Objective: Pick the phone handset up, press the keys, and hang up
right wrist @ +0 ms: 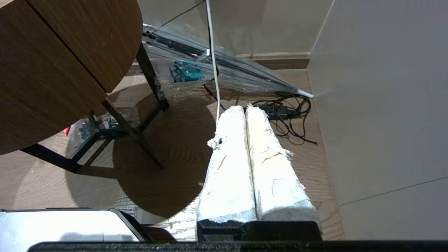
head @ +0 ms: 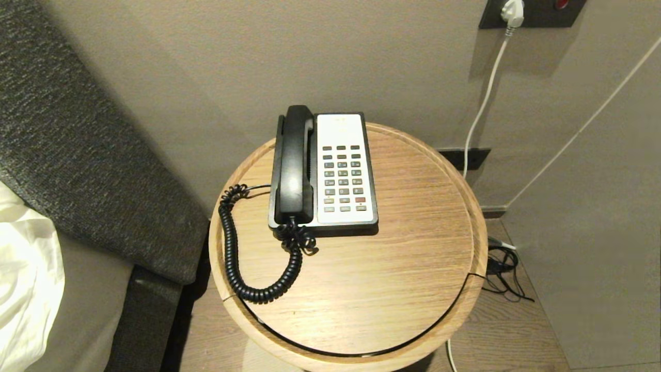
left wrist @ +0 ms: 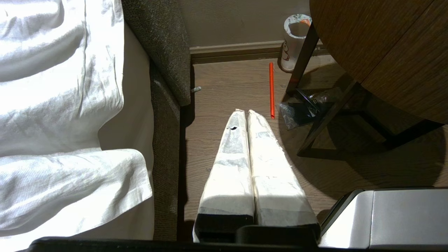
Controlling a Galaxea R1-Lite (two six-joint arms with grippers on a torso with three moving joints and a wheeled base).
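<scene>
You see the handset [head: 294, 165], long, black and rounded at both ends, lying in its cradle on the left side of the phone. Its coiled black cord hangs from the near end. Just beside it, the keys [head: 343, 178] form a dark grey grid with one red button on the white faceplate.

Warm, even indoor light fills the head view; the surface [head: 392, 268] shows a soft sheen toward 6 o'clock, and the phone base [head: 343, 170] casts a thin shadow at its near edge. Both wrist views are harsher: the bedsheet [left wrist: 59, 98] and wrapped pincer fingers [right wrist: 227, 168] glare white, with a dark round shadow on the floor [right wrist: 168, 164].
</scene>
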